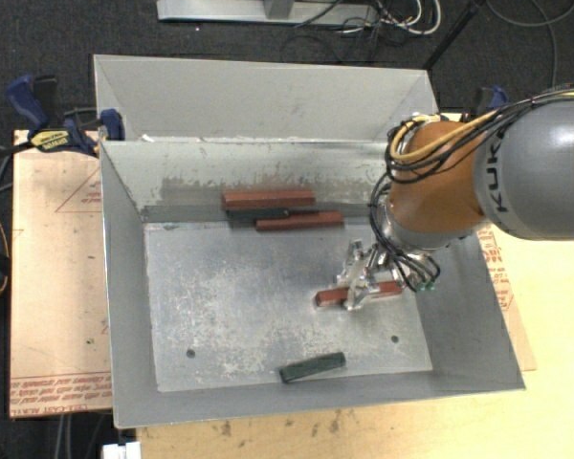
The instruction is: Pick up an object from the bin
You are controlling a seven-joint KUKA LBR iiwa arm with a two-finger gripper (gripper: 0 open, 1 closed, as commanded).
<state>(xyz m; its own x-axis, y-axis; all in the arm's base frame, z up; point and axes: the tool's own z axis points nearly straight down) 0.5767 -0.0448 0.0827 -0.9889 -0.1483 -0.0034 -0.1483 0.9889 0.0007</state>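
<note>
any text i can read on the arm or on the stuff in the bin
"KUK": dark letters running sideways on the grey arm link; the rest of the word is out of sight.
Things in the bin: no lettering to be made out on the long red-brown bar at the back wall, the thin red-brown bar below it, the short red-brown bar at mid-right, or the dark bar at the front.
</note>
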